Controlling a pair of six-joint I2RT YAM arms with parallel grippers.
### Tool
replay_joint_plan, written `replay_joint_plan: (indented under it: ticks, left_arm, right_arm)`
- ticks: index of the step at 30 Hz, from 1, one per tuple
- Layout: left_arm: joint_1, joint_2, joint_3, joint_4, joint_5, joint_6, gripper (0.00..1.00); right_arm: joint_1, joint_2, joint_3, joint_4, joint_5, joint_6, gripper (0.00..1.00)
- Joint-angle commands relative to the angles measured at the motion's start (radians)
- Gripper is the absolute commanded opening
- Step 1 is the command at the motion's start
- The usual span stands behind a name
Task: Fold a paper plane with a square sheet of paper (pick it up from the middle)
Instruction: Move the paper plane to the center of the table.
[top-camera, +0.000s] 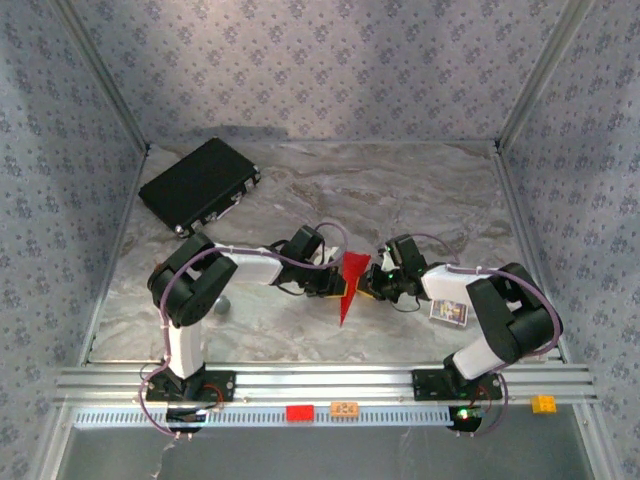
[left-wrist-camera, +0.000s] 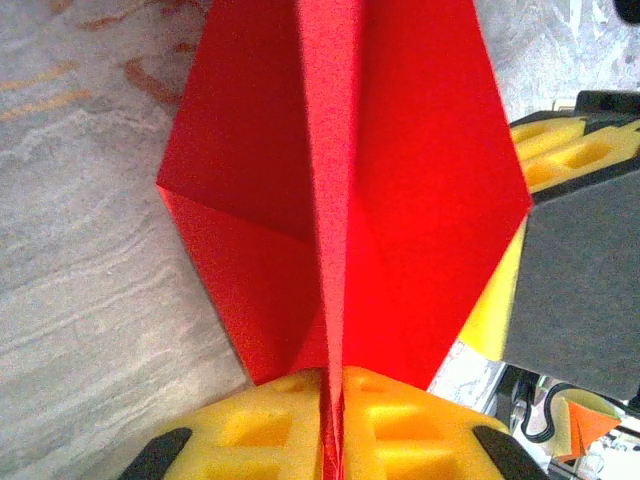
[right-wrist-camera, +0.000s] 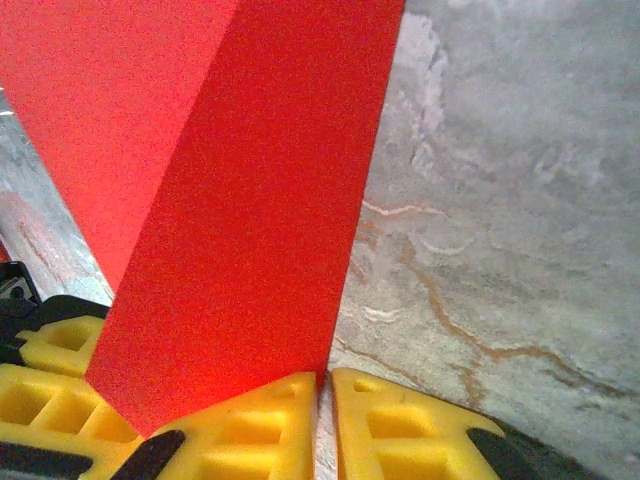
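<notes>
Red paper (top-camera: 351, 275): one piece, folded into a narrow wedge. It sits at mid-table between the two grippers, broad end toward the back wall, point toward the near rail.

Grippers: two. The left gripper (top-camera: 335, 283) is on the paper's left side and the right gripper (top-camera: 372, 285) on its right, facing each other across it.

Left wrist view: the paper (left-wrist-camera: 400, 180) shows a raised centre crease with facets sloping off on both sides, detail the top view does not give. The crease runs straight down into the left gripper (left-wrist-camera: 332, 385), whose yellow pads are pressed together and pinch the paper. The right gripper's pads (left-wrist-camera: 565, 150) meet the paper's right-hand corner.

Right wrist view: a broad red flap (right-wrist-camera: 240, 200) lies over the left pad of the right gripper (right-wrist-camera: 323, 390). The pads are drawn in to a hairline gap and the flap's edge reaches the top of that gap. Cannot tell whether any paper is nipped between them.

Arms: two, in mirrored poses. Each rises from its base at the near rail, elbows outward, then sends its forearm inward and low toward the centre.

Elsewhere on the marbled table (top-camera: 400, 190):
- one black case (top-camera: 200, 185), far left corner
- one small grey round thing (top-camera: 222, 305) near the left arm
- one small card-like box (top-camera: 449, 313) beside the right forearm

On the rail:
- one red block (top-camera: 299, 412)
- one orange tag (top-camera: 344, 408)
- one yellow block (top-camera: 543, 404)
</notes>
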Motion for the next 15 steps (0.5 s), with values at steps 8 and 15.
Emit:
replay_joint_plan:
  ticks: [8,15]
  left_arm:
    - [-0.051,-0.112,0.112,-0.302,-0.307,0.093,0.03]
    - [-0.090,-0.132,0.239,-0.578,-0.615,0.119,0.03]
  right_arm:
    - [-0.035,-0.135,-0.035,-0.045,0.079,0.002,0.16]
    - [-0.036,-0.156,-0.036,-0.066,0.105,0.000,0.16]
